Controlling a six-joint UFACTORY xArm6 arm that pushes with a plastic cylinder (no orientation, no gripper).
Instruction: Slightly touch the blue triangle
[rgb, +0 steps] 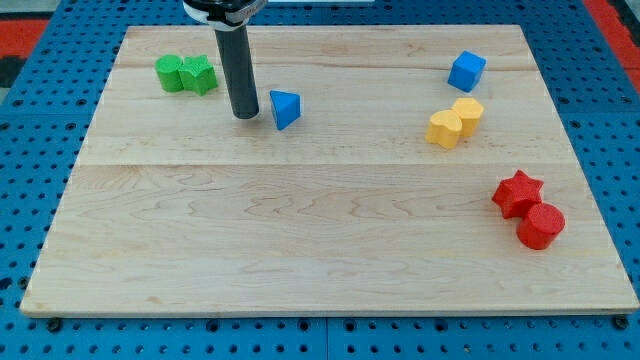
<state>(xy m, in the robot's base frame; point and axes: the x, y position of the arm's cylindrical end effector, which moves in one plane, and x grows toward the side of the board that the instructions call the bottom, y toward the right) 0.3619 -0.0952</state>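
The blue triangle (285, 108) lies on the wooden board (320, 230) in the upper left part of the view. My rod comes down from the view's top and my tip (246, 115) rests on the board just left of the blue triangle. A narrow gap shows between the tip and the block.
Two green blocks (186, 74) sit together to the upper left of the tip. A blue cube (466, 71) is at the upper right. Two yellow blocks (454, 121) lie below it. A red star (517, 193) and a red cylinder (541, 226) sit at the right edge.
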